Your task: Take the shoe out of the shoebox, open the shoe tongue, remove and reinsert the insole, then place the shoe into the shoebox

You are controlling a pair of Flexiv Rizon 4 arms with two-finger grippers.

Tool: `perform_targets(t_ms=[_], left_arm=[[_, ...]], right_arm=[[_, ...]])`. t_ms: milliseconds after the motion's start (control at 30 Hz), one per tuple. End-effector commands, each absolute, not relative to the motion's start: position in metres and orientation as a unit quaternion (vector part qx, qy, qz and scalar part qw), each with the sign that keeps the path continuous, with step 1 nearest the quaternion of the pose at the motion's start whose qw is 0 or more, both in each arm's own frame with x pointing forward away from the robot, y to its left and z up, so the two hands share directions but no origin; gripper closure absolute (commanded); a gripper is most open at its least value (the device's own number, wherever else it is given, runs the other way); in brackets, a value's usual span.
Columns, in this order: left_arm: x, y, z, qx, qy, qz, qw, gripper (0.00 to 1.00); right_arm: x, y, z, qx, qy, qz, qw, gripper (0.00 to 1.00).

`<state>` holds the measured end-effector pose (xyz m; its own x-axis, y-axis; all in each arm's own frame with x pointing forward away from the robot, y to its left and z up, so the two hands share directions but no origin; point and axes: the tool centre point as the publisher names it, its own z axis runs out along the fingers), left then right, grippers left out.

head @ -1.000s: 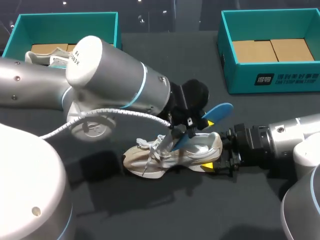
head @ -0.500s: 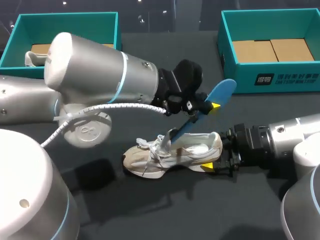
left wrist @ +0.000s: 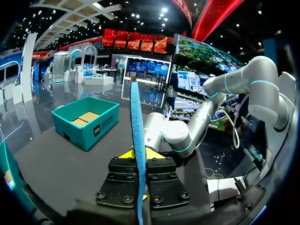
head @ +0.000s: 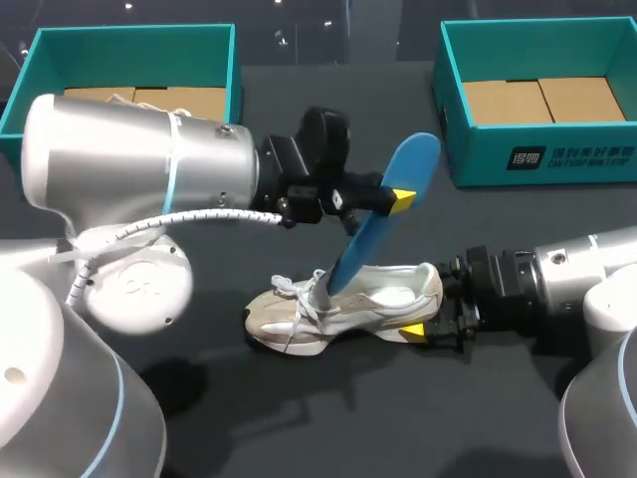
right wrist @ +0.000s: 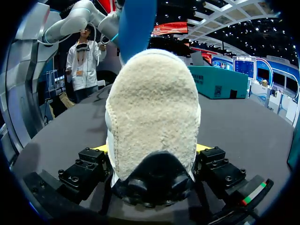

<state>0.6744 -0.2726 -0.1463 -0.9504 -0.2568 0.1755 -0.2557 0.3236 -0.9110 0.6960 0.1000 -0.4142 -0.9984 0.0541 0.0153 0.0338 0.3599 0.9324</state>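
A beige sneaker (head: 343, 307) lies on the dark table with its toe toward my left. My right gripper (head: 428, 311) is shut on its heel. In the right wrist view the fuzzy heel (right wrist: 152, 108) fills the gap between the fingers (right wrist: 89, 166). My left gripper (head: 390, 199) hangs above the shoe, shut on a blue insole (head: 373, 221). The insole slants down, its lower end still inside the shoe's opening. In the left wrist view the insole (left wrist: 136, 126) stands edge-on between the black fingers (left wrist: 161, 180).
A teal shoebox (head: 537, 149) with a cardboard floor stands at the back right, also seen as the teal box (left wrist: 86, 123) in the left wrist view. A second teal box (head: 129, 45) is at the back left, partly behind my left arm.
My left gripper has risen and shifted left, tilting the insole steeper and drawing most of it out of the shoe. The right gripper and shoe have stayed put.
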Motion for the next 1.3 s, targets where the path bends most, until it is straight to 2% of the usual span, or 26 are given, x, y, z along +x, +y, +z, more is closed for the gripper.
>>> perform_targets(t_ms=[33, 433, 600, 967, 1300], left_arm=[[0.672, -0.261, -0.147, -0.148, 0.808, -0.57, -0.01, 1.0], [0.644, -0.214, -0.106, -0.187, 0.739, -0.645, -0.054, 1.0], [0.63, -0.184, -0.049, -0.183, 0.687, -0.694, -0.112, 1.0], [0.63, -0.184, -0.049, -0.183, 0.687, -0.694, -0.112, 1.0], [0.609, -0.152, -0.045, -0.196, 0.69, -0.687, -0.113, 1.0]], right_arm=[[0.696, 0.101, -0.415, 0.027, 0.825, 0.564, 0.01, 1.0], [0.696, 0.101, -0.415, 0.027, 0.825, 0.564, 0.01, 1.0], [0.696, 0.101, -0.415, 0.027, 0.825, 0.564, 0.01, 1.0], [0.696, 0.101, -0.415, 0.027, 0.825, 0.564, 0.01, 1.0], [0.696, 0.101, -0.415, 0.027, 0.825, 0.564, 0.01, 1.0]])
